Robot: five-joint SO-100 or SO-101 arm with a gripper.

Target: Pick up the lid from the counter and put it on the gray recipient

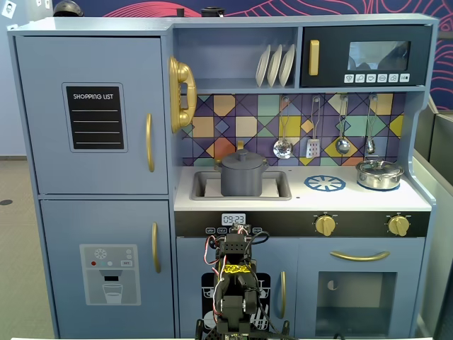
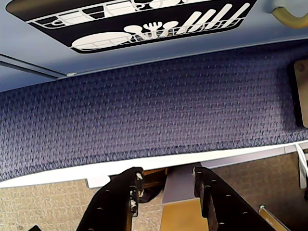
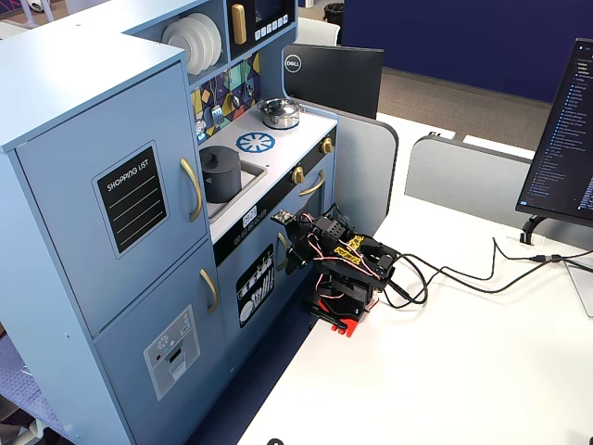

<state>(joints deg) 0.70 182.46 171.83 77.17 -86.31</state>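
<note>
The gray recipient is a dark gray pot standing in the sink of the toy kitchen, also seen in the other fixed view. A gray lid with a knob sits on top of it. My arm is folded low in front of the kitchen's lower doors, well below the counter. In the wrist view my gripper is open with nothing between its black fingers; it points down past the white table edge at blue carpet. From the side the gripper faces the dishwasher door.
A silver pot with its own lid stands at the counter's right end beside a blue burner mark. Ladles hang on the tiled back wall. On the white desk lie cables, with a monitor at the right.
</note>
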